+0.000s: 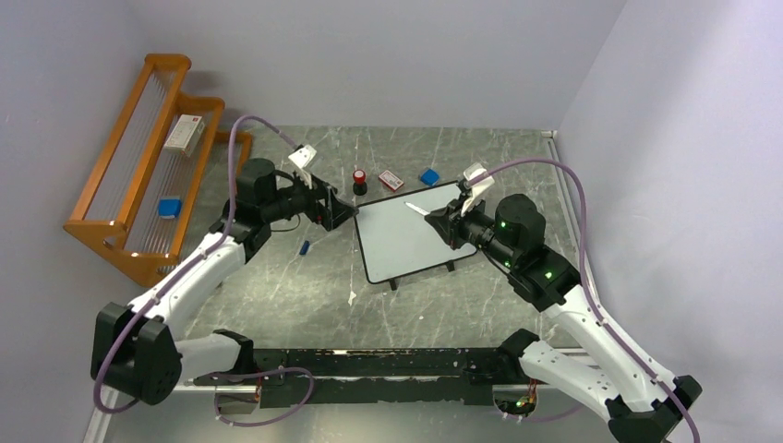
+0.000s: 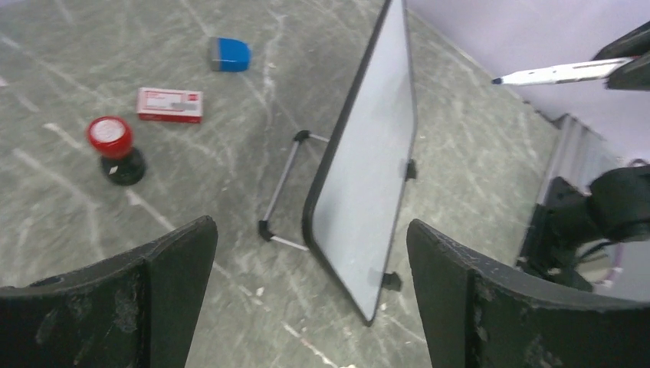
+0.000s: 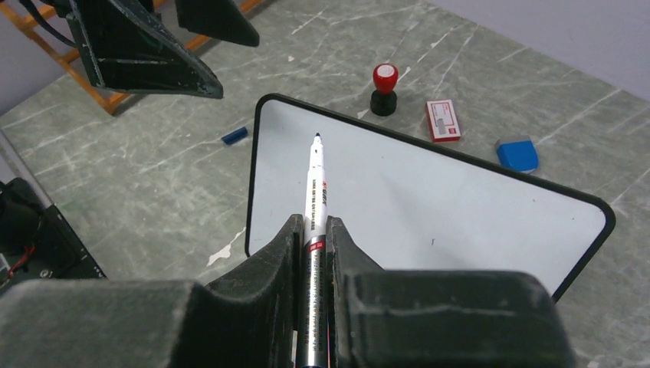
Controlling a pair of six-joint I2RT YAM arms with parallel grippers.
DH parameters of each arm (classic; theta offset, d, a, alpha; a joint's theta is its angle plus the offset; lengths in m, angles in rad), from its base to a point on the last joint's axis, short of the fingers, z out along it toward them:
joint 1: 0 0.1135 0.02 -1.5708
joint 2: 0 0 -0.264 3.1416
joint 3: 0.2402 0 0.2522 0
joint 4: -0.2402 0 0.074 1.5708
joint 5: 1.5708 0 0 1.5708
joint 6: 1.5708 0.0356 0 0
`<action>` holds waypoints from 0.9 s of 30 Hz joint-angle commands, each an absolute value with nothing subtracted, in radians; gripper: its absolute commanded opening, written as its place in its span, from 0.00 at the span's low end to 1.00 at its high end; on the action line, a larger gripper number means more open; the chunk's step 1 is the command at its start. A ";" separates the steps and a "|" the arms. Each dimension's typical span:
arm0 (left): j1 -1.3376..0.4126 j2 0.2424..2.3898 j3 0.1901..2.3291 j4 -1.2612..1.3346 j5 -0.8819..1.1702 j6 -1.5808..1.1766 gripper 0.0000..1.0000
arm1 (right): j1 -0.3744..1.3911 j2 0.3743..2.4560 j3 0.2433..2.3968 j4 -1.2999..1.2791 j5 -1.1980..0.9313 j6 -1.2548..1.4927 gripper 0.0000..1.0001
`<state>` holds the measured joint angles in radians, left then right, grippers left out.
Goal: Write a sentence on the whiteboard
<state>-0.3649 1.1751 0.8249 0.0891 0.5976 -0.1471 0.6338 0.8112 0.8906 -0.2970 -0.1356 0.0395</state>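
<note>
The right end effector [image 3: 314, 226], clamped on the marker [image 3: 316, 176] above the blank whiteboard [image 3: 429, 199] propped on the table [image 1: 305, 286], should touch down lightly near the top-left corner, while the wide-open, empty left end effector [image 1: 337, 210] could steady the frame.

whiteboard [image 3: 460, 199]: white, black frame | marker [image 3: 316, 184]: white | stamp [image 3: 385, 84]: red-black | table [image 3: 138, 176]: grey veined

Two arms stretched in toward each other, left tool [image 1: 337, 210] wide open, right tool [image 3: 313, 230] pinched tight on a pen [image 3: 315, 176]
</note>
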 commanded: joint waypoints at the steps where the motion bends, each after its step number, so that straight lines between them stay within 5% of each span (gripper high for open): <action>1: -0.354 1.259 0.911 0.145 0.795 -0.183 0.97 | 0.650 0.794 0.856 -0.213 -0.069 0.022 0.00; 13: -0.356 1.418 0.871 0.364 0.886 -0.360 0.68 | 0.841 0.833 0.818 -0.149 0.133 -0.013 0.00; 23: -0.351 1.487 0.908 0.284 0.965 -0.290 0.48 | 0.903 0.861 0.848 -0.166 0.187 -0.039 0.00; 27: -0.341 1.510 0.899 0.364 1.014 -0.341 0.32 | 0.911 0.867 0.837 -0.159 0.185 -0.032 0.00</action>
<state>-0.3595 1.4925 0.8795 0.2840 0.9333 -0.3248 0.8993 0.8658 0.8211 -0.1848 0.1623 -0.0246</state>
